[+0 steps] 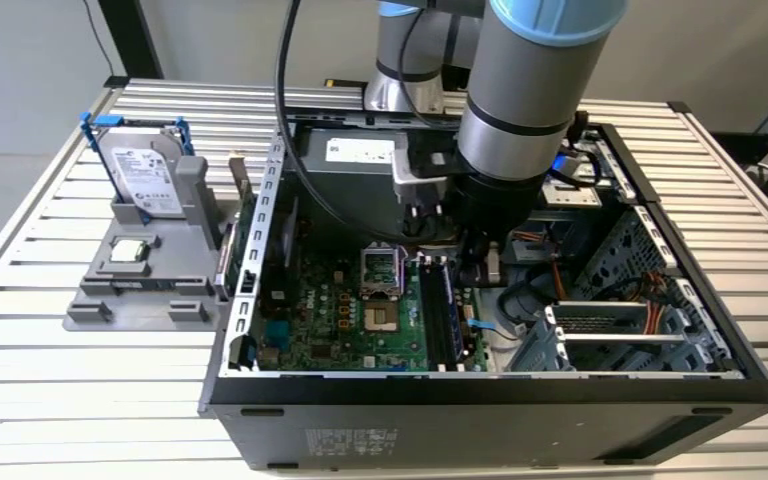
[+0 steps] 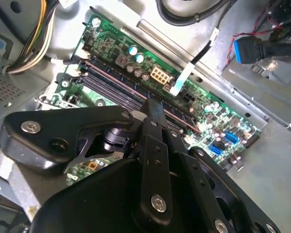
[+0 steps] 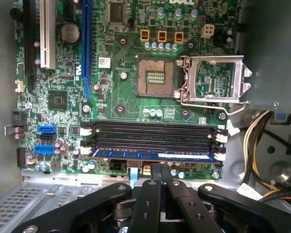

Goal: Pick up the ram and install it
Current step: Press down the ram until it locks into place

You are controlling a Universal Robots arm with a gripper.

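The ram [image 3: 153,155] is a long narrow stick with a blue edge and a small white sticker. It stands on edge in the memory slot closest to the motherboard's rim, beside empty black slots [image 3: 153,133]. My gripper [image 3: 160,168] has its two black fingers pressed together with nothing between them, and the tips sit just beside the ram's long edge. In the second wrist view the gripper [image 2: 153,103] hovers over the slots. In the exterior view the gripper [image 1: 478,265] is down inside the open computer case [image 1: 491,395].
An open processor socket [image 3: 155,76] with its raised metal frame [image 3: 213,80] lies beyond the slots. Cable bundles [image 1: 531,290] and a drive cage [image 1: 624,330] crowd the exterior view's right. Outside the case, a grey fixture [image 1: 144,285] holds a hard drive [image 1: 144,170] and a square processor chip [image 1: 127,250].
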